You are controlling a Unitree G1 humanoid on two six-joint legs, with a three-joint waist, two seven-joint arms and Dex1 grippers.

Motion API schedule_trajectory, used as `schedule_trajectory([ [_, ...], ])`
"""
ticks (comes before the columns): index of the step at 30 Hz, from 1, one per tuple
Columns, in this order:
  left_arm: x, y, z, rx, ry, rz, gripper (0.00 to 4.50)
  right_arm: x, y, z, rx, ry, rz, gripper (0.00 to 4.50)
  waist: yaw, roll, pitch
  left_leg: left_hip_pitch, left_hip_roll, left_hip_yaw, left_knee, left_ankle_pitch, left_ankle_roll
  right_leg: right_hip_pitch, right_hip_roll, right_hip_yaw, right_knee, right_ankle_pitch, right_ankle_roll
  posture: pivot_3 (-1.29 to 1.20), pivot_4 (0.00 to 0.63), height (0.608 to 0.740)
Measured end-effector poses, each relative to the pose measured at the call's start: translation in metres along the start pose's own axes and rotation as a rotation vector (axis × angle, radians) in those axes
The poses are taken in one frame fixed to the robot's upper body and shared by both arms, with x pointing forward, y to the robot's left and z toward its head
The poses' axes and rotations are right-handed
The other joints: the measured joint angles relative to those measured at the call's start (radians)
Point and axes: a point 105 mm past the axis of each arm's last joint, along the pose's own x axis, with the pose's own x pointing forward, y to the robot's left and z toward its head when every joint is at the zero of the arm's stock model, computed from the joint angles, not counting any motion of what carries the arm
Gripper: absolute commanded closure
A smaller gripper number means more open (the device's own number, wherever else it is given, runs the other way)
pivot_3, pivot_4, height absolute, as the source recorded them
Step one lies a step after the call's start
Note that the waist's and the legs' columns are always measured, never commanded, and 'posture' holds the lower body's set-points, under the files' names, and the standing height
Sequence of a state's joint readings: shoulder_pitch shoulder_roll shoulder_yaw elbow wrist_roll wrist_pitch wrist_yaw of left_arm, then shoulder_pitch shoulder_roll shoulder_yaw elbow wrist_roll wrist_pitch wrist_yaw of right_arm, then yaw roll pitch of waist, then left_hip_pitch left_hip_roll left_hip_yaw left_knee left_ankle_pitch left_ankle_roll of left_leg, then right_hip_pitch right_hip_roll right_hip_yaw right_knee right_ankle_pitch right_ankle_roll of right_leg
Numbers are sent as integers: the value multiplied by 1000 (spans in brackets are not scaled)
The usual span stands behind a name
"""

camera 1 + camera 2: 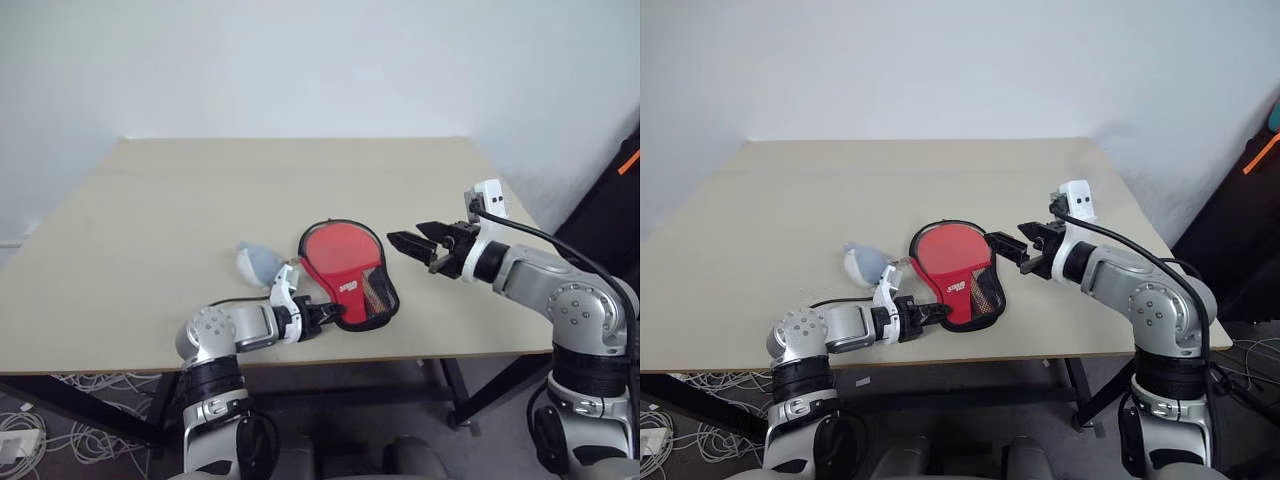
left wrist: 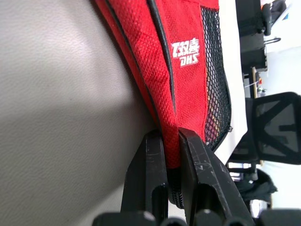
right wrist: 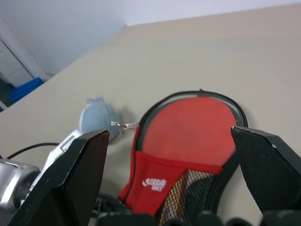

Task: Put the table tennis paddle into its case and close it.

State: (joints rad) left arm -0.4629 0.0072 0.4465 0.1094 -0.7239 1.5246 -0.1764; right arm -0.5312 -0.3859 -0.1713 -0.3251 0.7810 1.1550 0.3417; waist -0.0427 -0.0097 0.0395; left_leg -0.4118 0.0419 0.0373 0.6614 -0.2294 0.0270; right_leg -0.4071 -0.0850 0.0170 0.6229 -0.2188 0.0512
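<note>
My left tool (image 1: 322, 314) is pinched narrow on the near, handle-end edge of the case (image 1: 352, 278), its two black fingers (image 2: 149, 176) clamped either side of the red fabric and black trim. My right tool (image 1: 418, 245) hangs above the surface just past the case's far right side, jaws spread wide, holding and touching nothing.

The surface (image 1: 180, 200) under both tools is a pale beige tabletop, with a white wall beyond its far edge and loose cables on the floor under its left side.

The case lies flat between my two tools, its front flap with the white logo and mesh pocket covering the near half. The table tennis paddle (image 3: 193, 129) sits inside it, red face showing in the open far half. Just left of the case lies a small pale bluish lump (image 1: 256, 262).
</note>
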Motion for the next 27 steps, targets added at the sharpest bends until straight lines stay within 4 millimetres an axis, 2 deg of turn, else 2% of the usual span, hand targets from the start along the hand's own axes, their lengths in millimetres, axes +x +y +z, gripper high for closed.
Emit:
schedule_trajectory([
  [5, 4, -5, -3, 10, 22, -17, 4176, 1, 1, 2, -5, -6, 3, 0, 8, 0, 0, -1, 0, 0, 0, 0, 0, 0, -1, 0, 0, 0, 0, 0, 0, 740],
  [10, 24, -34, -27, 41, 161, -114, 4176, 2, 2, 1, 1, -5, 10, 0, 15, -1, 1, -3, 0, 0, 0, 0, 0, -2, 0, 0, -1, 0, 0, 0, 0, 740],
  [16, 29, -52, -40, 88, 236, -188, 4176, 2, 2, 1, 2, -4, 8, 0, 15, -1, 1, -2, 1, 0, -1, 0, 0, -3, 1, 0, 0, 0, 0, 0, 0, 740],
  [27, -10, -37, -63, 170, 348, -214, 4176, 2, 2, 0, 5, 4, 12, 0, 16, -1, 1, -2, 1, 0, -1, 0, 0, -3, 0, 0, 0, 0, 0, 0, 0, 740],
])
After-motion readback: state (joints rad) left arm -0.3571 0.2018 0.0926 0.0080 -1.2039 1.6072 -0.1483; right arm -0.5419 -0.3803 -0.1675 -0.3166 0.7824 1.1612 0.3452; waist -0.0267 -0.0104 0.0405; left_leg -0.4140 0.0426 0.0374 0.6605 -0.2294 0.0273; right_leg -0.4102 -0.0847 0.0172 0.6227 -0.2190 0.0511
